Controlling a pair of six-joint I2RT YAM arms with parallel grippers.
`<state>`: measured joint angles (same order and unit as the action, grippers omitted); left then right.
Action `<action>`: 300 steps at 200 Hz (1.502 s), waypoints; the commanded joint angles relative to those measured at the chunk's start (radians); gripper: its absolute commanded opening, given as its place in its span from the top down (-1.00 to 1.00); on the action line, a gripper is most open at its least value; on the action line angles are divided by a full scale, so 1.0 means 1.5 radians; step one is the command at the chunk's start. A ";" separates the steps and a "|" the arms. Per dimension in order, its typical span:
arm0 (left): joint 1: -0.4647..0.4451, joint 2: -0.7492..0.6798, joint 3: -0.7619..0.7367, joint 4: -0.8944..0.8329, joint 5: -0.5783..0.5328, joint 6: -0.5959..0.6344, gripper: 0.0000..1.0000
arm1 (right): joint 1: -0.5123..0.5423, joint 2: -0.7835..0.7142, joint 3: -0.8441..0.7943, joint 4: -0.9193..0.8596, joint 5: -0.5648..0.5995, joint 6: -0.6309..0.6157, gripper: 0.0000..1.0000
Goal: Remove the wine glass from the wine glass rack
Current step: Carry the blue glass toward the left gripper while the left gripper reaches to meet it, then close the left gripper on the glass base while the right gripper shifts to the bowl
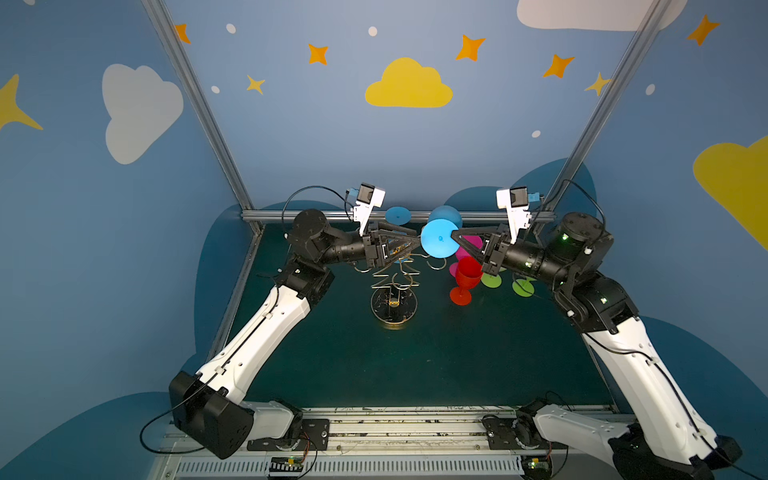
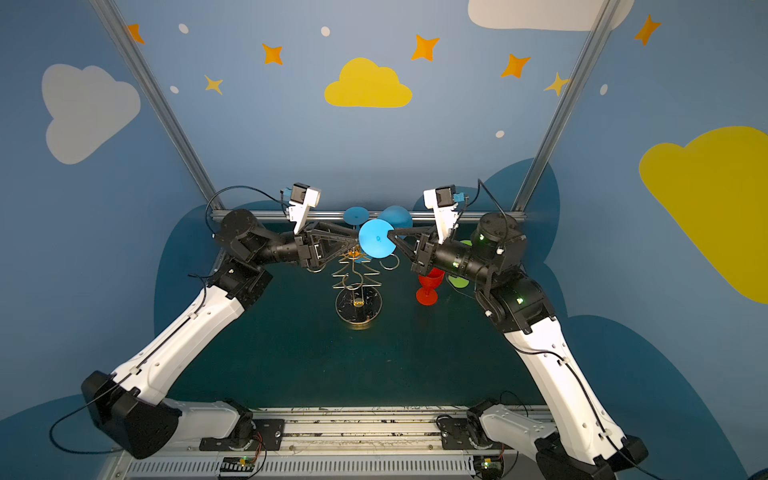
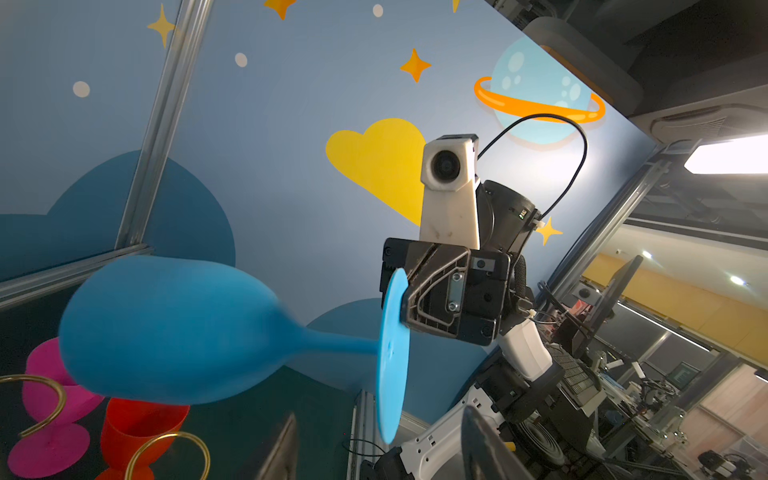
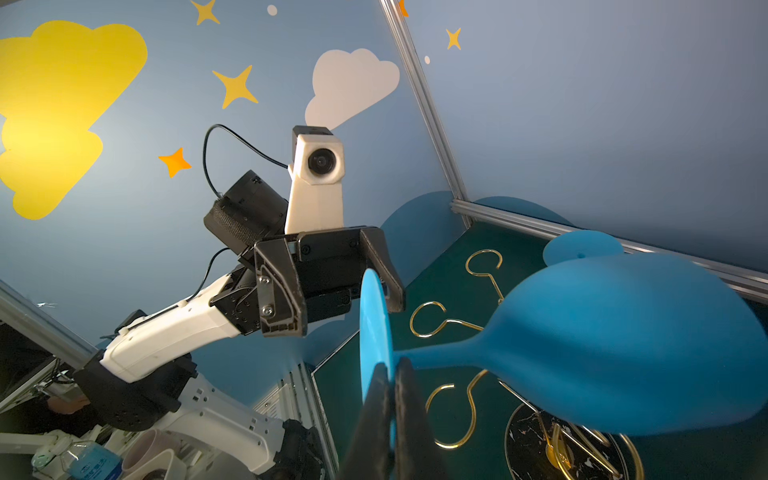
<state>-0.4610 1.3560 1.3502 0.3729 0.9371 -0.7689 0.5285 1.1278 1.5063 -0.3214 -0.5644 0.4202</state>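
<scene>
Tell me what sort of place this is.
Probably a robot test cell in a lab: white-and-black robot arms on a metal rail, blue panel walls painted with clouds and stars, and cluttered workbenches beyond.

Blue walls [image 1: 291, 137] close in the back and both sides, painted with a yellow cloud [image 1: 408, 85], a white cloud [image 1: 139, 110], orange stars [image 1: 318, 54], white dots [image 1: 372, 31] and dark-blue humps [image 1: 216, 257] low down. Two aluminium posts [image 1: 199, 108] lean up from a rear bar [image 1: 316, 215]. The floor is a dark green mat [image 1: 415, 361]. The left wrist view shows a ringed planet [image 3: 540, 91], a bright ceiling light [image 3: 731, 153], and a dim room with a yellow band [image 3: 685, 299] and cluttered desks [image 3: 623, 382].
</scene>
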 commanded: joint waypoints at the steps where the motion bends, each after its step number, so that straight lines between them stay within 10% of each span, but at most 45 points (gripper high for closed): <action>1: -0.008 0.014 0.018 0.041 0.015 -0.022 -0.21 | 0.016 0.011 0.024 -0.004 0.015 -0.015 1.00; 41: -0.024 0.026 0.019 0.029 0.018 -0.021 -0.01 | 0.028 0.020 0.021 0.003 0.031 -0.018 1.00; 107: -0.031 0.027 0.014 0.050 0.013 -0.053 0.93 | 0.037 0.031 0.025 0.002 0.025 -0.023 1.00; 135: -0.030 0.024 0.011 0.078 0.000 -0.091 0.94 | 0.037 0.025 0.023 -0.008 0.033 -0.029 1.00; 196: -0.020 0.026 0.027 0.136 -0.006 -0.251 0.94 | 0.032 -0.111 -0.101 0.018 0.202 -0.197 -0.53; 300: -0.017 0.018 0.038 0.118 0.000 -0.343 0.94 | 0.032 -0.173 -0.345 0.336 0.198 -0.468 -0.80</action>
<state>-0.4908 1.4097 1.3895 0.5255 0.9287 -1.2545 0.5777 0.8677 0.9974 0.0013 -0.2417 -0.1955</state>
